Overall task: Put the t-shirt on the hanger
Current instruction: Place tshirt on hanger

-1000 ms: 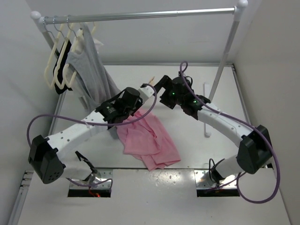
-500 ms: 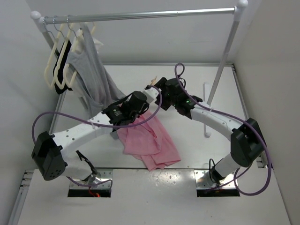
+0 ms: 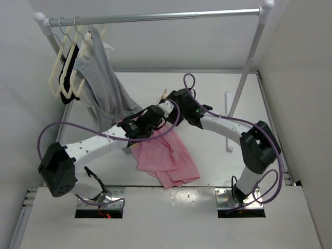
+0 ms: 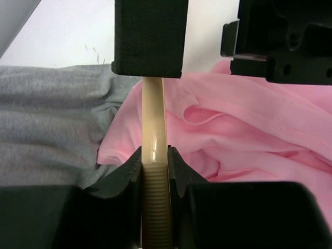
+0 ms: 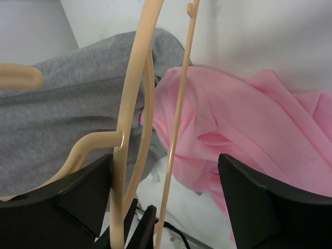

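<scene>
One t-shirt (image 3: 168,155), pink, lies crumpled on the white table (image 3: 223,166) at the centre of the top view, just below where the two arms meet. One peach-tan hanger (image 4: 153,114) is up there with them; in the top view only a small tip of it shows above the t-shirt. One grey garment (image 3: 104,83) hangs from the rail (image 3: 155,17) at upper left, and beside it are pale hangers (image 3: 63,78), two that can be counted plainly.

The left gripper (image 4: 154,161) is clamped tight on a thin bar of the hanger, which runs straight up the middle of its wrist view, over the edge where pink meets grey. The right gripper (image 5: 165,174) stands wide apart; the hanger's bars pass between its fingers (image 5: 83,192), close to the one at lower left, though whether they touch it cannot be told
</scene>
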`<state>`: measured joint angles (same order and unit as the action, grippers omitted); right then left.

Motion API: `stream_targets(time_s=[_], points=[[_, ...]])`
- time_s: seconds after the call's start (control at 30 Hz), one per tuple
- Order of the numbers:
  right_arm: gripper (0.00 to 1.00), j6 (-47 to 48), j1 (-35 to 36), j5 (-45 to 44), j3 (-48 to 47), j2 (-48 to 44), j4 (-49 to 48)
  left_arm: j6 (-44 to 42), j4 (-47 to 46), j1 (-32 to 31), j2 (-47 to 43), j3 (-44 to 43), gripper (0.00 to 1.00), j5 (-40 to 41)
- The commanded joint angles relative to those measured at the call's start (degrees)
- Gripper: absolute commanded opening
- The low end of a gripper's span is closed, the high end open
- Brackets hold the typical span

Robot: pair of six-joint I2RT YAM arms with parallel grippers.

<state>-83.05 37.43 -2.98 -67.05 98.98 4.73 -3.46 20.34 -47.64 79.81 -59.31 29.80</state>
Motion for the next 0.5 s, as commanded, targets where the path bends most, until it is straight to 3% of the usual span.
stream_targets(time_s=[0.0, 0.13, 0.23, 0.3, 0.47], points=[[0.82, -2.2, 0.1, 1.5, -2.6, 1.8, -6.5, 0.6, -2.8, -3.2, -0.2, -1.3, 0.00, -9.2], [0.96, 1.5, 0.6, -2.2, -2.0, -1.1, -3.2, 6.1, 0.9, 0.9, 2.7, -4.4, 0.00, -8.1], [0.96, 2.0, 0.6, -9.2, 3.3, -7.5, -2.5, 10.2, 4.1, 5.9, 3.2, -5.8, 0.00, -17.3], [0.95, 3.8, 0.6, -14.8, 5.1, -11.3, -1.5, 11.7, 4.1, 6.4, 1.8, -6.3, 0.00, -19.1], [0.87, 12.0, 2.4, -19.4, 2.9, -10.6, 0.5, 15.4, 6.3, 5.7, 2.4, -9.8, 0.00, -23.8]])
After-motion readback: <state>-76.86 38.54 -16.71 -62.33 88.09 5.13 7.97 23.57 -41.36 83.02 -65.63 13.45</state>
